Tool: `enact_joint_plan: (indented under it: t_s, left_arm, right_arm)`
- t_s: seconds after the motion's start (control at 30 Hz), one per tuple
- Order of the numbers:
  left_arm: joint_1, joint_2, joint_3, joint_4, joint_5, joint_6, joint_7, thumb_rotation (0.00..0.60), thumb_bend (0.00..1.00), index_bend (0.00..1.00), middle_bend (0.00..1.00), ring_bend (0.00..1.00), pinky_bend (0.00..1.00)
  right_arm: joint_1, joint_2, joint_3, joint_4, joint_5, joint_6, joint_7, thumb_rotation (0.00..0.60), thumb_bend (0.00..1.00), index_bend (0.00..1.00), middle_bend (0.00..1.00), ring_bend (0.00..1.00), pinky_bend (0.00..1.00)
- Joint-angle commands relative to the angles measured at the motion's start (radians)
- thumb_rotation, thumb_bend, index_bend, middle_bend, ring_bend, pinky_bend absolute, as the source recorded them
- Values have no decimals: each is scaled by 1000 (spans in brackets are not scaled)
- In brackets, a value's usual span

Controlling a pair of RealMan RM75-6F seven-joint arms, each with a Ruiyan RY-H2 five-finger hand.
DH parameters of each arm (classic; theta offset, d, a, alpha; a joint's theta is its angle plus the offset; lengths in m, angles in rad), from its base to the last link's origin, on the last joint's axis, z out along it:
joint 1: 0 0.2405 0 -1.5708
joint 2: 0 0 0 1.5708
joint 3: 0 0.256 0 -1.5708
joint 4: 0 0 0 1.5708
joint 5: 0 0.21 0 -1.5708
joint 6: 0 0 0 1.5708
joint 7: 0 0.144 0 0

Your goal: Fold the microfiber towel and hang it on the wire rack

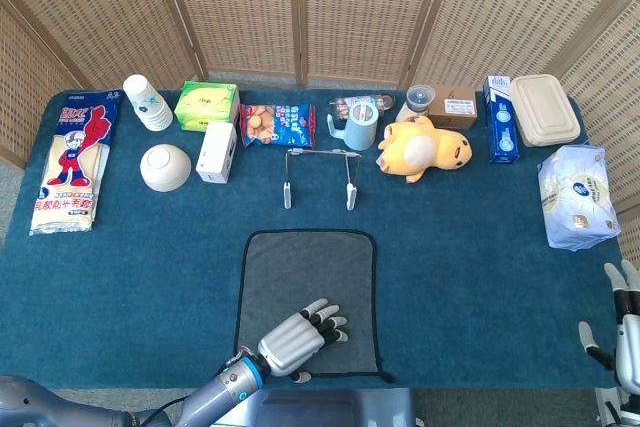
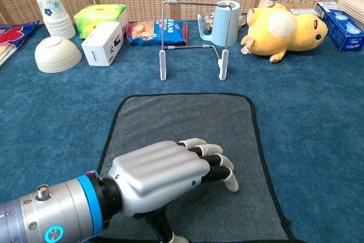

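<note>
Towel (image 2: 182, 135) lies flat, unfolded, just before wire rack (image 2: 193, 38) | left hand (image 2: 165, 177) poised over its near half, fingers apart, nothing grasped | right hand (image 1: 625, 322) idle at table edge, unclenched, empty | near hem to be pinched cleanly, both corners lifted evenly for the fold.
</note>
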State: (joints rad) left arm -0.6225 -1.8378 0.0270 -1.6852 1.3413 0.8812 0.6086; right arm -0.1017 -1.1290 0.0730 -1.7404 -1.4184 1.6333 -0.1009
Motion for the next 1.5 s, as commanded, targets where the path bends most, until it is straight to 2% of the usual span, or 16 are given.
enact_joint_plan:
  t_s: [0.03, 0.57, 0.93, 1.5]
  left_arm:
    - [-2, -7, -1, 9, -1, 5, -1, 600, 161, 231, 164, 64, 0]
    - [-13, -19, 2, 11, 6, 21, -36, 600, 160, 235, 172, 63, 0]
    - [-27, -15, 8, 7, -26, -10, -62, 600, 160, 235, 171, 63, 0]
    - [-30, -50, 10, 64, -13, 33, -21, 600, 167, 256, 187, 65, 0]
  right_arm:
    - [0, 0, 1, -1, 0, -1, -1, 600, 309, 30, 18, 0, 0]
    - [-10, 4, 2, 0, -1, 7, 4, 600, 309, 30, 18, 0, 0]
    - [-11, 2, 4, 2, 1, 4, 3, 600, 309, 29, 18, 0, 0]
    - [-14, 3, 7, -3, -1, 7, -2, 600, 310, 28, 18, 0, 0]
